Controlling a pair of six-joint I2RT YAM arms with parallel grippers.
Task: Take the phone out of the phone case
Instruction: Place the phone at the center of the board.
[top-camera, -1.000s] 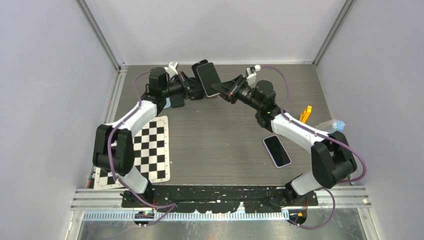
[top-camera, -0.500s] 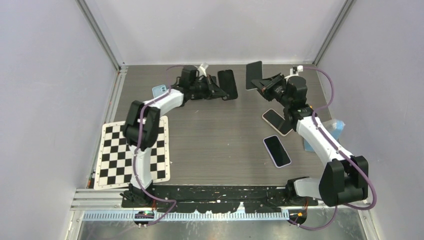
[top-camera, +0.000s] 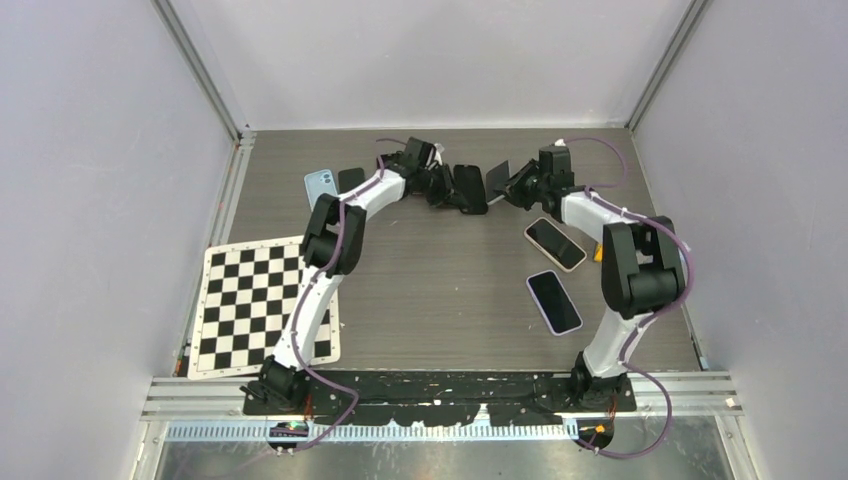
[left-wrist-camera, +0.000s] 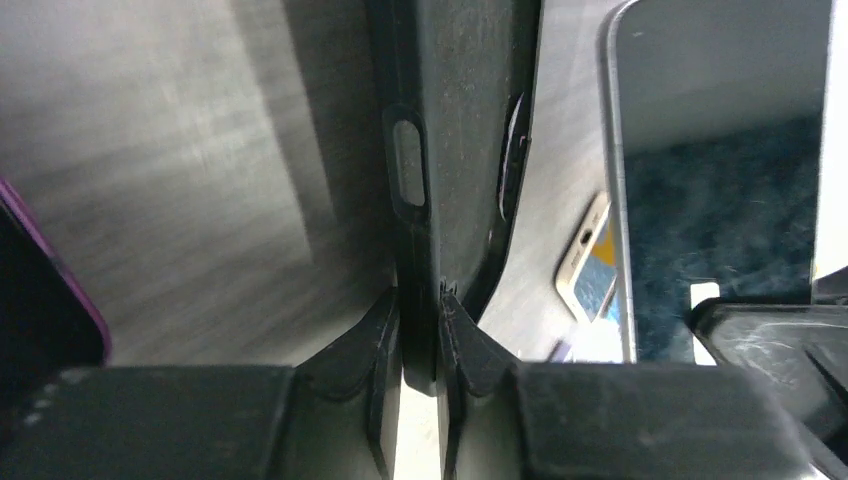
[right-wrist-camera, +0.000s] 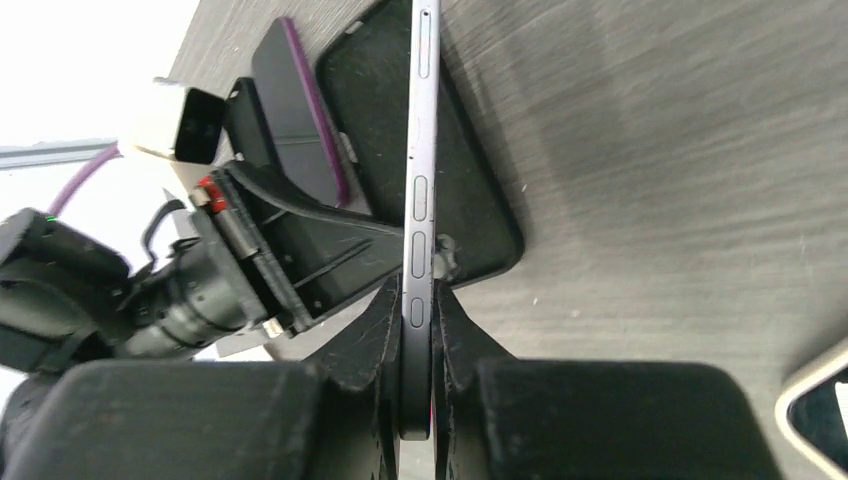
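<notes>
Black phone case (left-wrist-camera: 462, 120) in left gripper (left-wrist-camera: 420, 312)

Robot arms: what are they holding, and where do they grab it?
The left end effector pinches the case by its edge; the right end effector pinches the phone by its button edge.

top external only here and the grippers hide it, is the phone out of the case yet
observer: yes, out. right wrist has the right gripper shut on the bare phone, edge-on, side buttons uncovered
operator: and the case
observer: left wrist has the left gripper shut on one wall of the empty black case, button cutout visible
operator: anything hidden under the left arm
observer: a dark purple-edged slab, phone or case, right beside the black case
</notes>
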